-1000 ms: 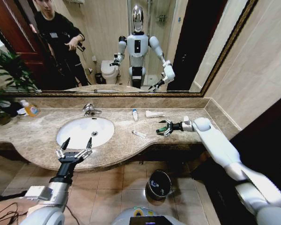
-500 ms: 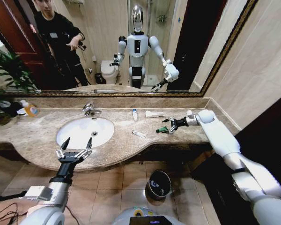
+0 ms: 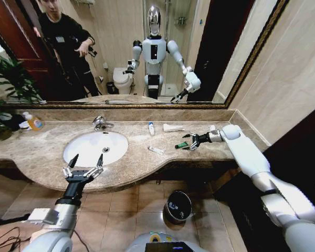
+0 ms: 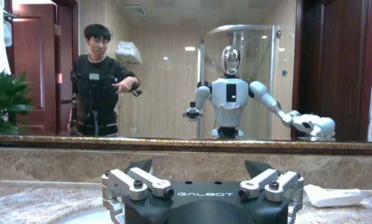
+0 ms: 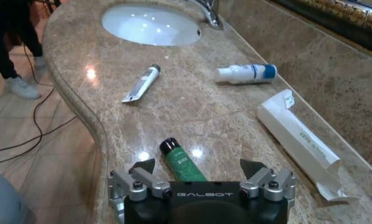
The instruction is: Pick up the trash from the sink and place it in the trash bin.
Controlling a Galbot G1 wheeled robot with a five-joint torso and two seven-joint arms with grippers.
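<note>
Head view: green tube (image 3: pixel 181 145) btwn right pincer (image 3: pixel 189 142) fingers

Dark green tube (image 5: pixel 181 164), white tube (image 5: pixel 141 84), blue-white bottle (image 5: pixel 245 73), wrapper (image 5: pixel 301 140) lie flat on table; sink (image 3: pixel 96 147) bare; black bin (image 3: pixel 178 206) on floor.

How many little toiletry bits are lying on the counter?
4: green mini tube between the right end effector's open fingers, white tube nearer the basin, white-and-blue bottle and white packet by the backsplash.
</note>
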